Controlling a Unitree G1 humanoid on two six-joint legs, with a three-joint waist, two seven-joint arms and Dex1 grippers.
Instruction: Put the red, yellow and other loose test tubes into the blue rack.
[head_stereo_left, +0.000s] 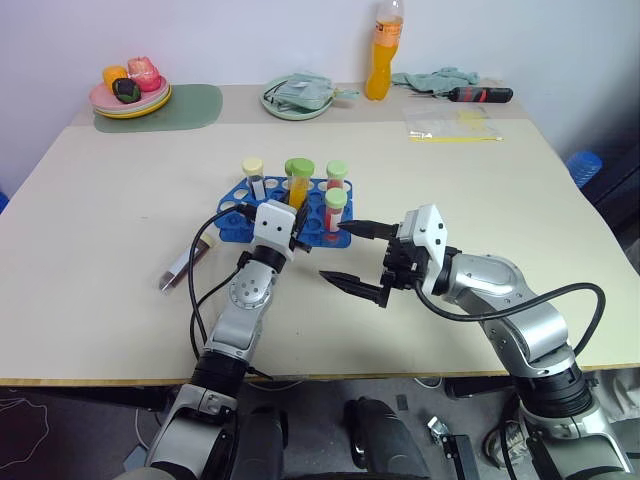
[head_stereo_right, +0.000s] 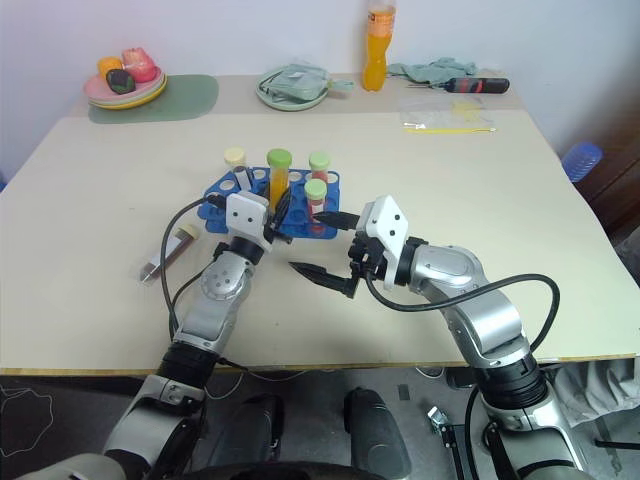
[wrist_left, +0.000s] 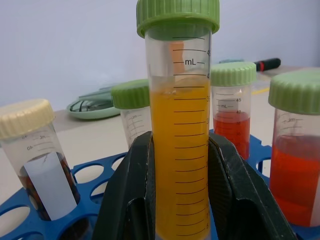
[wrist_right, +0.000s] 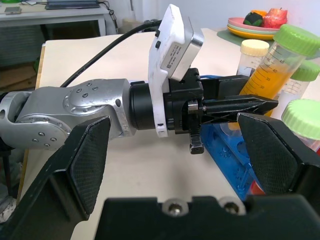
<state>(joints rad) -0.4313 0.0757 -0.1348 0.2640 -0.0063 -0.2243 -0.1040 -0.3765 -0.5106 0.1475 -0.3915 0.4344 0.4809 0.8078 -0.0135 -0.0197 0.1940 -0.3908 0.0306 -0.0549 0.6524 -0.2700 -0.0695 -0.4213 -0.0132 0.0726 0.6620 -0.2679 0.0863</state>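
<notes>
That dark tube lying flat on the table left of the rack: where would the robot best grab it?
Probably around its middle, from above, with the jaws across its narrow width. The loose dark test tube lies flat and apart from the bright blue plastic rack, so its rounded sides look free. Its cap end can't be made out.

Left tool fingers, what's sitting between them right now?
The yellow tube with a green cap, clamped between the left tool's fingers above the blue rack, in the left wrist view.
</notes>
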